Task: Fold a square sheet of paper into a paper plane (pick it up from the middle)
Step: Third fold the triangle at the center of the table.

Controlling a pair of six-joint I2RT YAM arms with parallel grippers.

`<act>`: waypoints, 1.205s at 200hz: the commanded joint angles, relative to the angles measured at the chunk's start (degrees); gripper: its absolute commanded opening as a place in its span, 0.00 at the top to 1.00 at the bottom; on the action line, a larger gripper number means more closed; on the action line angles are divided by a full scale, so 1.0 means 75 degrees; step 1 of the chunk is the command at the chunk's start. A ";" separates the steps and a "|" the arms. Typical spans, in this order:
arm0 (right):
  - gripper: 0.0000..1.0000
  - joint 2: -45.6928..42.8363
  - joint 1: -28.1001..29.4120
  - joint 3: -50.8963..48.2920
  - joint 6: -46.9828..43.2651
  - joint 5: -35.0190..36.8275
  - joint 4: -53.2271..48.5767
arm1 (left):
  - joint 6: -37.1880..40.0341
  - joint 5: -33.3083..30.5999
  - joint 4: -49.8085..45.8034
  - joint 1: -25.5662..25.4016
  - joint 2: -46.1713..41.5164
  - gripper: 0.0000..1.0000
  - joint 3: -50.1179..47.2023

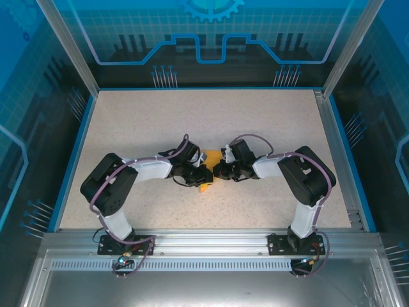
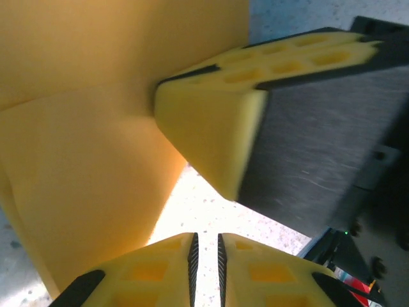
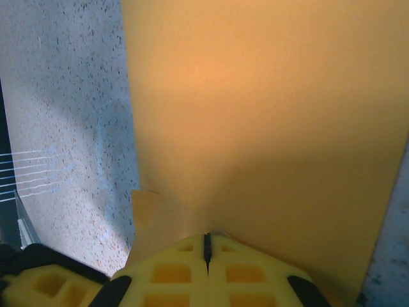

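The square sheet of paper (image 1: 209, 156), orange-yellow and partly folded, stands up off the table between my two grippers at mid-table. My right gripper (image 3: 207, 236) is shut on its lower edge, and the paper (image 3: 255, 115) rises from the pinched jaws as a broad sheet. A small folded flap (image 3: 146, 208) shows to the left of them. My left gripper (image 2: 206, 236) sits just beside the paper (image 2: 83, 160). Its jaws leave a narrow gap, and only bare table shows through it. The right gripper's fingers (image 2: 211, 134) press into the paper from the right in the left wrist view.
The speckled beige table (image 1: 160, 121) is bordered by a blue rim and glass walls. Both arms (image 1: 115, 182) (image 1: 307, 173) bend inward and their grippers (image 1: 203, 174) (image 1: 218, 171) nearly touch. A metal rail (image 1: 204, 240) runs along the near edge.
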 commanded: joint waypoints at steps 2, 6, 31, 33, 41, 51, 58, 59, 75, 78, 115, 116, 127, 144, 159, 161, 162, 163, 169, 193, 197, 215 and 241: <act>0.99 0.0373 0.0013 -0.0129 -0.0057 0.0568 -0.0691 | -0.0129 0.0099 0.0178 0.0085 0.0228 0.81 -0.0296; 0.99 0.0372 0.0021 -0.0119 -0.0067 0.0575 -0.0699 | -0.0123 0.0073 0.0187 0.0101 0.0249 0.81 -0.0337; 0.99 0.0396 0.0019 -0.0106 -0.0104 0.0608 -0.0775 | -0.0117 -0.0010 0.0109 0.0186 0.0367 0.81 -0.0556; 0.99 0.0398 0.0020 -0.0098 -0.0104 0.0607 -0.0784 | -0.0119 -0.0006 0.0106 0.0181 0.0361 0.81 -0.0578; 0.99 0.0396 0.0020 -0.0073 -0.0131 0.0623 -0.0832 | -0.0137 -0.0007 0.0091 0.0211 0.0361 0.81 -0.0657; 0.99 0.0384 0.0021 -0.0070 -0.0159 0.0678 -0.0916 | -0.0194 0.0018 0.0094 0.0217 0.0319 0.81 -0.0778; 0.99 0.0390 0.0019 -0.0072 -0.0177 0.0707 -0.0959 | -0.0212 0.0043 0.0076 0.0225 0.0285 0.81 -0.0856; 0.99 0.0381 0.0020 -0.0072 -0.0176 0.0706 -0.0961 | -0.0213 0.0043 0.0063 0.0226 0.0281 0.81 -0.0871; 0.99 0.0349 0.0012 -0.0087 -0.0183 0.0751 -0.0981 | -0.0247 0.0032 -0.0058 0.0224 0.0153 0.82 -0.1054; 0.99 0.0356 0.0023 -0.0087 -0.0186 0.0757 -0.0986 | -0.0248 0.0037 -0.0063 0.0225 0.0122 0.82 -0.1092; 0.99 0.0367 0.0021 -0.0094 -0.0187 0.0790 -0.1043 | -0.0124 0.0018 -0.0385 0.0229 -0.0240 0.81 -0.1411; 0.99 0.0369 0.0021 -0.0088 -0.0192 0.0794 -0.1044 | -0.0116 0.0013 -0.0402 0.0234 -0.0251 0.81 -0.1424; 0.99 0.0381 0.0021 -0.0072 -0.0196 0.0809 -0.1051 | -0.0032 -0.0002 -0.0539 0.0237 -0.0308 0.81 -0.1454; 0.99 0.0387 0.0020 -0.0055 -0.0198 0.0804 -0.1080 | 0.0041 0.0009 -0.0712 0.0234 -0.0452 0.81 -0.1492; 0.99 0.0398 0.0018 -0.0058 -0.0201 0.0810 -0.1077 | 0.0099 -0.0051 -0.0874 0.0230 -0.0621 0.81 -0.1551; 0.99 0.0399 0.0020 -0.0059 -0.0199 0.0810 -0.1074 | 0.0108 -0.0068 -0.0919 0.0233 -0.0647 0.81 -0.1553; 0.99 0.0397 0.0015 -0.0060 -0.0198 0.0810 -0.1077 | 0.0117 -0.0071 -0.0950 0.0230 -0.0666 0.81 -0.1548; 0.99 0.0402 0.0018 -0.0060 -0.0198 0.0804 -0.1073 | 0.0128 -0.0085 -0.0971 0.0234 -0.0680 0.81 -0.1545; 0.99 0.0404 0.0021 -0.0059 -0.0198 0.0807 -0.1069 | 0.0179 -0.0163 -0.1112 0.0238 -0.0734 0.81 -0.1533; 0.99 0.0454 0.0025 -0.0025 -0.0157 0.0796 -0.1057 | 0.0289 -0.0279 -0.1414 0.0235 -0.1044 0.81 -0.1499; 0.99 0.0454 0.0035 -0.0025 -0.0158 0.0794 -0.1058 | 0.0300 -0.0291 -0.1450 0.0234 -0.1092 0.81 -0.1488; 0.98 0.0448 0.0033 -0.0022 -0.0144 0.0799 -0.1036 | 0.0337 -0.0316 -0.1517 0.0228 -0.1423 0.80 -0.1392; 0.98 0.0398 0.0034 0.0028 -0.0138 0.0796 -0.1090 | 0.0350 -0.0491 -0.1547 0.0227 -0.1831 0.80 -0.1030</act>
